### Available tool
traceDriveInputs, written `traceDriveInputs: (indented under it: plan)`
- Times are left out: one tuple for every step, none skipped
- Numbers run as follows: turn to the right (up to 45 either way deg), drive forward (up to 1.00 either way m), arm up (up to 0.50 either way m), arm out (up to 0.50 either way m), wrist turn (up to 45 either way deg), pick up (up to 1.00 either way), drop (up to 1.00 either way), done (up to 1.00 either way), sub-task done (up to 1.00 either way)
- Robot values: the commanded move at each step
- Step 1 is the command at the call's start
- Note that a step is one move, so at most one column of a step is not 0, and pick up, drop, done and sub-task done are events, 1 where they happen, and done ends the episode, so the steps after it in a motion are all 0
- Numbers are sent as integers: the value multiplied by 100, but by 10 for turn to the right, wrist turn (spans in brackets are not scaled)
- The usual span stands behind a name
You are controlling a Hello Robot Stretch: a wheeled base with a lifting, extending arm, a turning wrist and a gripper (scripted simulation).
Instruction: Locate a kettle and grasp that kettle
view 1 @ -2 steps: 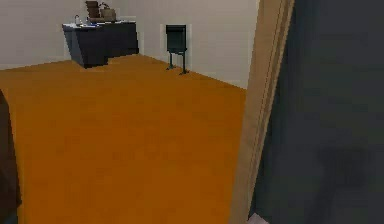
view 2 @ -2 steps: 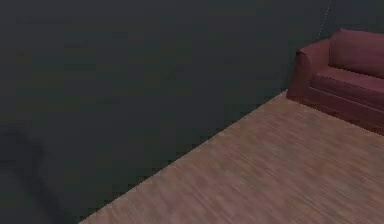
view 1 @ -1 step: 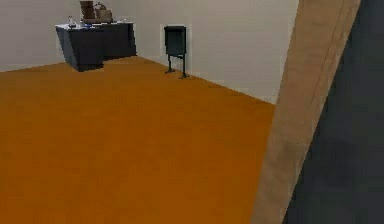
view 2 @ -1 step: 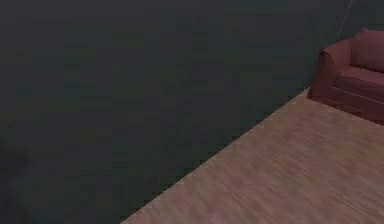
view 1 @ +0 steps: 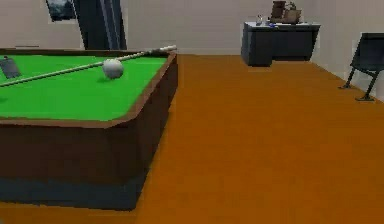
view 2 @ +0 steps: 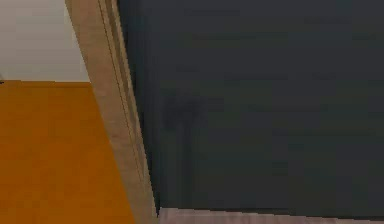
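Presumably a kettle is rigid, smooth and fairly light, best taken by its handle. Small unclear things (view 1: pixel 287 14) top the dark desk (view 1: pixel 280 44) beyond the pool table (view 1: pixel 90 140). The gripper's state cannot be told.

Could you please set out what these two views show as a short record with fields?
floor: orange floor
nearest furniture: pool table, green top, at the forward view's left
on the table: white ball; cue stick lying across the felt
far wall: dark cabinet
kettle candidates: small items on the cabinet, too small to name
forward view's right edge: dark chair
arm side view: dark door in a wooden frame
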Motion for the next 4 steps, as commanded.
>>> traceDriveInputs:
  plan:
    - [-120, 0, 0, 0, 0, 0, 0, 0, 0]
    - [0, 60, 0, 0, 0, 0, 0, 0, 0]
    - [-450, 0, 0, 0, 0, 0, 0, 0, 0]
    - [-450, 0, 0, 0, 0, 0, 0, 0, 0]
